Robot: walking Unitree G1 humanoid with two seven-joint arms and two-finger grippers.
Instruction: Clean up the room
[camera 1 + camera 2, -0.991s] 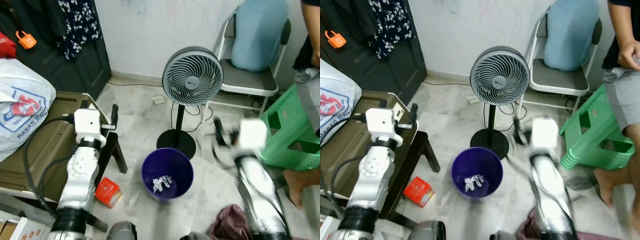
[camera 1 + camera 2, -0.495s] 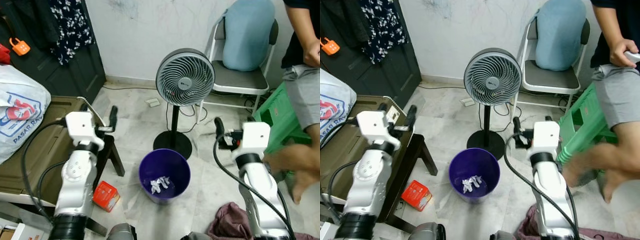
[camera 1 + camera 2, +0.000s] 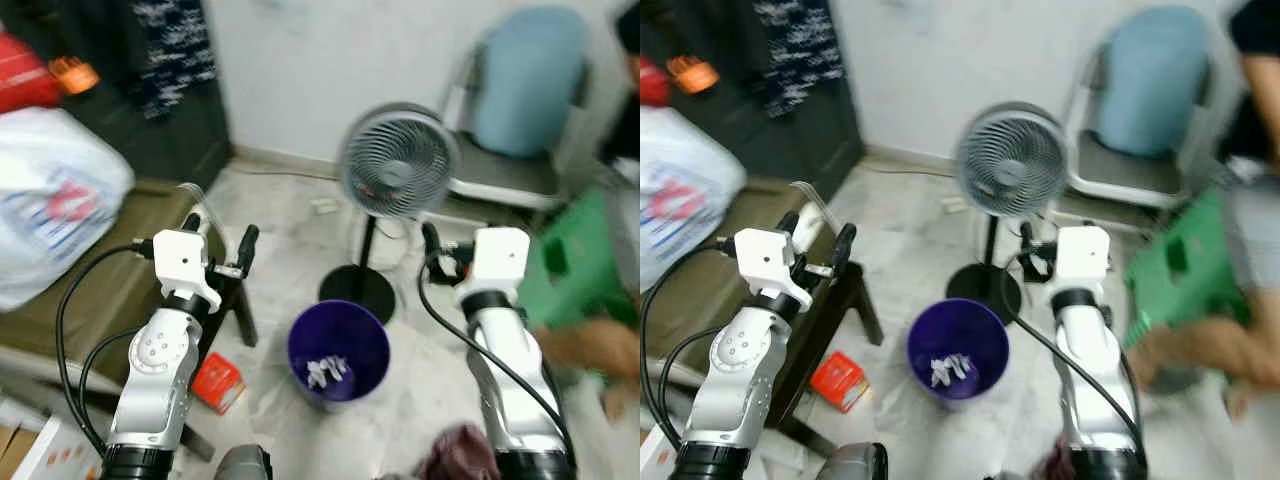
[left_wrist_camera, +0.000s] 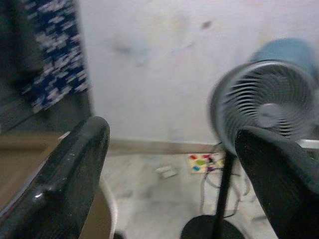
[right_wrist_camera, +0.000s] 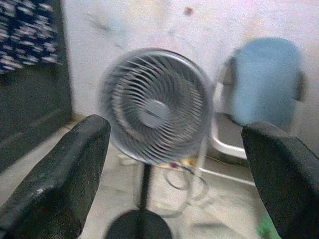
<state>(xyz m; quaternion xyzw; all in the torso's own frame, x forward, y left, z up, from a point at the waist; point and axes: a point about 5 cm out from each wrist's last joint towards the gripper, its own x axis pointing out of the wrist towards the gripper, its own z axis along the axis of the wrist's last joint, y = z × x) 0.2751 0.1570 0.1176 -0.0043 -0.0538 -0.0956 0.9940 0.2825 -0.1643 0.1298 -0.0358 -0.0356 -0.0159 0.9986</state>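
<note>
A purple bin (image 3: 338, 352) stands on the tiled floor between my two arms, with crumpled white paper (image 3: 328, 372) inside. A red box (image 3: 217, 382) lies on the floor beside the low table's leg, under my left arm. A maroon cloth (image 3: 462, 450) lies by my right arm's base. My left gripper (image 3: 817, 232) is raised over the table's corner, open and empty. My right gripper (image 5: 174, 154) is held up to the right of the bin, in front of the fan; it is also open and empty.
A standing fan (image 3: 398, 165) is just behind the bin. A chair with a blue cushion (image 3: 525, 90) is at the back right, beside a green stool (image 3: 575, 260). A person's leg (image 3: 590, 345) is at the right. A low brown table (image 3: 90, 290) holds a white bag (image 3: 50, 215) at the left.
The whole picture has shifted and blurred, so the camera has moved. My right arm, blurred a second ago, is still moving. The person's leg has moved at the right.
</note>
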